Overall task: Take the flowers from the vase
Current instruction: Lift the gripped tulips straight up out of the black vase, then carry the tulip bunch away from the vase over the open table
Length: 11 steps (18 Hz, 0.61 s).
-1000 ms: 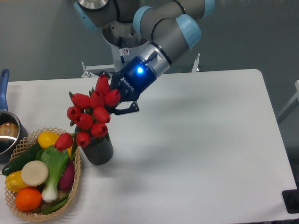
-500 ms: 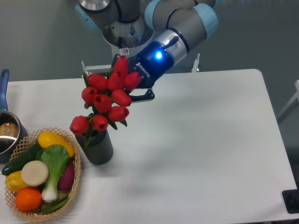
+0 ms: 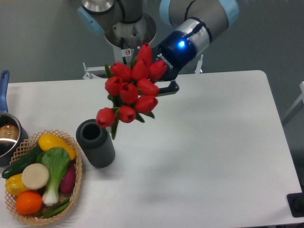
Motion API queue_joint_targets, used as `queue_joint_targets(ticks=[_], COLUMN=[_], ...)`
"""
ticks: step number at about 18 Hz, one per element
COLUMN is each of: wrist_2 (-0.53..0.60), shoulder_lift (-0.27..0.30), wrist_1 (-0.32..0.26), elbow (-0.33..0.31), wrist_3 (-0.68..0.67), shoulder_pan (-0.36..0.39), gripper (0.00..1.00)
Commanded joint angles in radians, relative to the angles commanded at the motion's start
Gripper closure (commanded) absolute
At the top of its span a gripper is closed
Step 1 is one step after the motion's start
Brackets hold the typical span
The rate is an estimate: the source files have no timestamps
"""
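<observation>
Red tulip buds form the flowers (image 3: pixel 132 92), which are held clear of the vase (image 3: pixel 95 143) and suspended above the tabletop (image 3: pixel 204 142), up and to the right of the vase mouth. The bunch is gripped by the pincer (image 3: pixel 164 85), whose jaws are closed on the upper right side of the bunch; the contact area is largely hidden behind the buds, and only one dark finger (image 3: pixel 169 88) is seen projecting to the right. A blue indicator light is lit on the pincer body. The lowest bud and a green leaf tip hang just above and to the right of the vase rim, and no contact with the vase is seen. The vase is a dark grey ribbed cylinder, standing upright on the tabletop with its round mouth open and nothing visible inside. A woven basket (image 3: pixel 76 176) is located just beside the vase on its left, filled with assorted vegetables and fruit, among them a green-and-white leafy vegetable (image 3: pixel 53 172) and an orange (image 3: pixel 28 202). A metal pot (image 3: pixel 7 135) with a blue handle is partly visible at the left edge of the view.
</observation>
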Motion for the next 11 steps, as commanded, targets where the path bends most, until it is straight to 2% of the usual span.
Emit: queue_joint_targets(ticks=[3,6,9,11], wrist_2=[0.213,0.449,0.574,0.683], shoulder_lift=[-0.011,-0.008,-0.011,-0.012], wrist_1=[0.002,-0.001,-0.003,-0.006], elbow=[0.048,0.054,0.051,0.032], wrist_3=[0.003,0.043,0.057,0.122], shoulder_pan=[0.0,0.002,0.003,0.003], gripper=[1.0,1.0,1.0,1.0])
